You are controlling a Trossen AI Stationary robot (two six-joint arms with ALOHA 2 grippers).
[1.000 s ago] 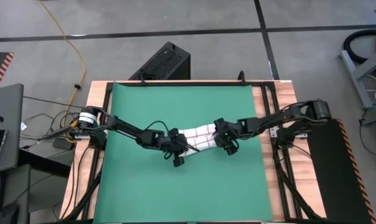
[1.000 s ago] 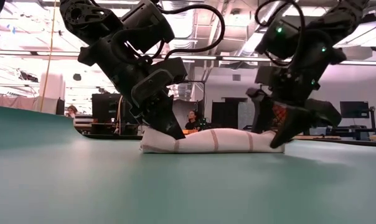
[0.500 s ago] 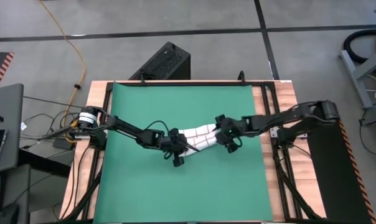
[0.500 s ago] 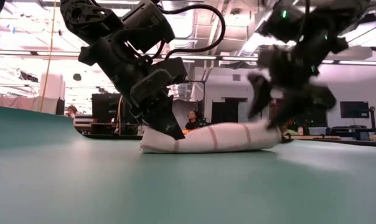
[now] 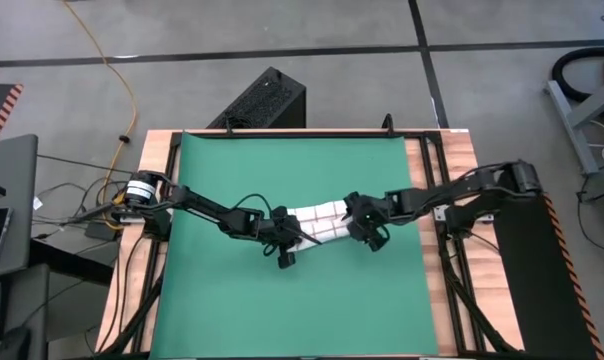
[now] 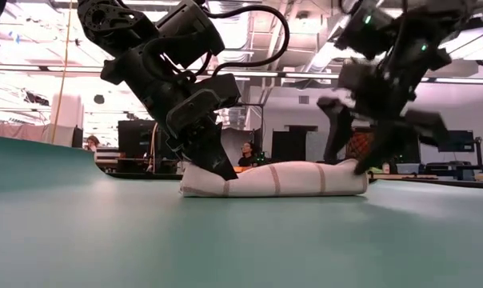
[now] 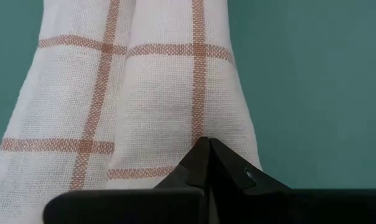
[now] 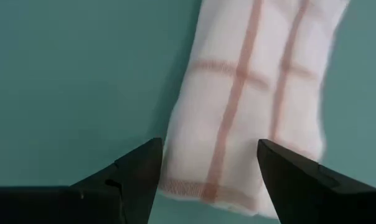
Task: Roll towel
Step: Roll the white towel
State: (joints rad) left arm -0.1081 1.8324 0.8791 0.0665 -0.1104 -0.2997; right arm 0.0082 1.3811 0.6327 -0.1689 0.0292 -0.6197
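The towel, white with thin red-brown lines, lies as a short roll on the middle of the green mat, its whole length resting on the mat. My left gripper is shut at the roll's left end. My right gripper stands open at the roll's right end, a little above the mat. One of its fingers is at one edge of that end, and the other is over the towel itself. The low view shows it just over the same end. My left gripper presses its shut fingertips down on the top of the roll near its left end. The fingers come slanting down from the table's left side, along the roll. The roll lies flat on the mat beneath them.
The mat has bare room all around the roll, toward the near edge and the far edge. Wooden table strips run along both sides. A black box stands on the floor beyond the far edge. People sit in the room behind.
My right gripper has risen a little at the roll's right end and rolled slightly, staying open. That end of the towel came up off the mat half a second ago and now lies flat again. The left end stayed pinned.
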